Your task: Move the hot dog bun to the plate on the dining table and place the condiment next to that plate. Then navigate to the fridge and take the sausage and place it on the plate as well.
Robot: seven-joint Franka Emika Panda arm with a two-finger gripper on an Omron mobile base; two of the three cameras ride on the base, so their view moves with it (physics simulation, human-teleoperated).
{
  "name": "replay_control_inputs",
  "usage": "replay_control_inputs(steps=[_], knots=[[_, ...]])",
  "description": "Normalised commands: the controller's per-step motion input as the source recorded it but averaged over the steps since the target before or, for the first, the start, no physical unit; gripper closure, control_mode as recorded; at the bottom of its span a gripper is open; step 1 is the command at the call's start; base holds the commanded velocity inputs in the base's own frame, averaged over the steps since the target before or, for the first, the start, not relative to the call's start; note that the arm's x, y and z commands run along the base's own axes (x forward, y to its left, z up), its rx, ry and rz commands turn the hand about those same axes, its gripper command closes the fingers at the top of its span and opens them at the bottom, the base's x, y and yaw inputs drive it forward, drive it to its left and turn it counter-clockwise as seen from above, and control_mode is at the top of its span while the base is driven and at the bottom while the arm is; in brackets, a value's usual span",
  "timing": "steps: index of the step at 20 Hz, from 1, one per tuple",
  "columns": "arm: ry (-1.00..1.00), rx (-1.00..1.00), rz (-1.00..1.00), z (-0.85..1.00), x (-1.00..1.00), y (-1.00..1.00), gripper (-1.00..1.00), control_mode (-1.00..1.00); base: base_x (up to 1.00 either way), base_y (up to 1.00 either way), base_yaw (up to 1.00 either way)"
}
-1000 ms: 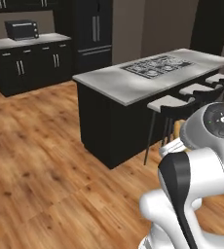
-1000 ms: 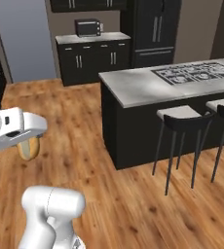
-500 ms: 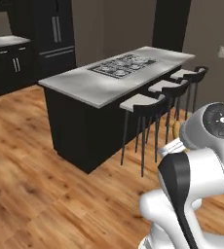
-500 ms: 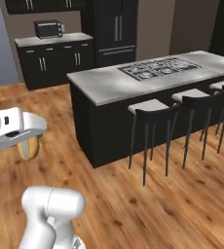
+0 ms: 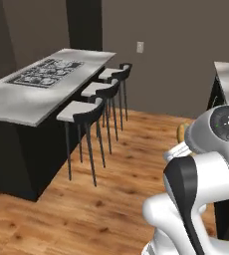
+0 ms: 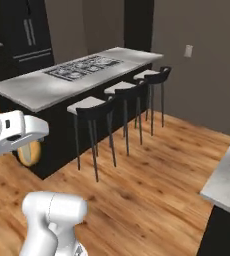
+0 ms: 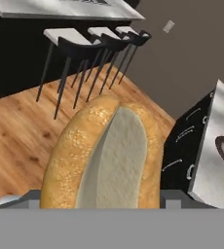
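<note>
The hot dog bun (image 7: 104, 155), golden with a pale split face, stands close up in the hand view, and my gripper (image 7: 102, 197) is shut on its lower end. From the right base view the bun (image 6: 29, 152) hangs under the white hand (image 6: 14, 131), low over the wooden floor. In the left base view a bit of the bun (image 5: 181, 132) peeks out behind the arm. A dark-rimmed round plate (image 7: 220, 146) lies partly in view on a pale marble top (image 7: 209, 170) with a dark front. The condiment and the sausage are out of view.
A black kitchen island (image 5: 32, 99) with a grey top and a cooktop (image 5: 44, 72) stands to the left, with three black bar stools (image 5: 86, 112) along its side. Open wooden floor (image 6: 152, 175) lies between the island and the marble-topped piece (image 6: 229, 175) on the right.
The whole picture has swung: the island now sits further left and the microwave has left the views, so the camera has moved. The bun stays in the gripper.
</note>
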Motion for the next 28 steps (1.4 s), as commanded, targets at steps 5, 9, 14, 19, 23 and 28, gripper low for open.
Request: replay_control_inputs(steps=[5,9,14,19,23,28], knots=[[0.00,0.00,0.00,0.00,0.00,0.00,1.00,1.00,0.00,0.00,-0.77],[0.00,0.00,0.00,0.00,0.00,0.00,1.00,1.00,0.00,-0.36,-0.47],[0.00,0.00,0.00,0.00,0.00,0.00,1.00,1.00,0.36,-0.38,-0.31],[0.00,0.00,0.00,0.00,0.00,0.00,1.00,1.00,0.73,0.33,-0.53],[0.00,0.00,0.00,0.00,0.00,0.00,1.00,1.00,0.64,0.53,-0.55],[0.00,0.00,0.00,0.00,0.00,0.00,1.00,1.00,0.46,0.88,-0.43]])
